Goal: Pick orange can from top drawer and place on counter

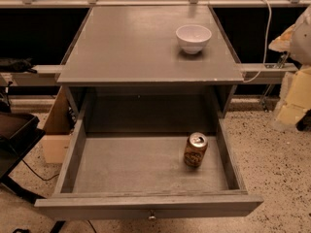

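Speckled floor (pixel 272 154) surrounded the grey cabinet. Its counter (pixel 126 42) filled the upper middle of the frame, and its top drawer (pixel 146 205) stood pulled out across the lower half. The orange can (pixel 195 150) stood upright on the drawer bottom, lower right of centre, near the right wall but apart from it. You were probably dealing with a light, stiff, smooth thing that could slip or dent. A hold across its round sides, about halfway up and reached from above, looked best. The right wall left little room on that side, and the back of the drawer ran in under the counter's edge. A white bowl (pixel 193 38) sat on the counter at upper right, while the left part lay bare for the can. The gripper was partly in frame at the right edge, and it was open.
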Controlling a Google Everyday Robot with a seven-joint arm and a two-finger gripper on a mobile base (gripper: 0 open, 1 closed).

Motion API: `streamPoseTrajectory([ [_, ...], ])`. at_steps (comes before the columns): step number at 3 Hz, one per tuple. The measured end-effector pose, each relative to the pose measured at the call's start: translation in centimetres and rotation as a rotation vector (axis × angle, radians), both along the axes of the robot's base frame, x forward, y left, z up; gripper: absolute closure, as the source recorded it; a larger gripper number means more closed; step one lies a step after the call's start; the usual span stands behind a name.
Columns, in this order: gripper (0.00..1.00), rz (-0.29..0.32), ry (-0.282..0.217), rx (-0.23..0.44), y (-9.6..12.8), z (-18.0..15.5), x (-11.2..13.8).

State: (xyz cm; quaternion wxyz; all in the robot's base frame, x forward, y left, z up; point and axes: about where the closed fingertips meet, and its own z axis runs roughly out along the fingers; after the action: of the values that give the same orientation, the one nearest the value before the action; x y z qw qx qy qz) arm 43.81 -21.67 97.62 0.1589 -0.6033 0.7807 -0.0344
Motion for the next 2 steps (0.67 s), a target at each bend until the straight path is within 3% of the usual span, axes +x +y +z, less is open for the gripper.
streamPoseTrajectory([
  [1, 0.0, 0.0, 0.0, 0.0, 0.0, 0.0, 0.0],
  [2, 0.0, 0.008, 0.017, 0.068, 0.8, -1.2, 0.7],
])
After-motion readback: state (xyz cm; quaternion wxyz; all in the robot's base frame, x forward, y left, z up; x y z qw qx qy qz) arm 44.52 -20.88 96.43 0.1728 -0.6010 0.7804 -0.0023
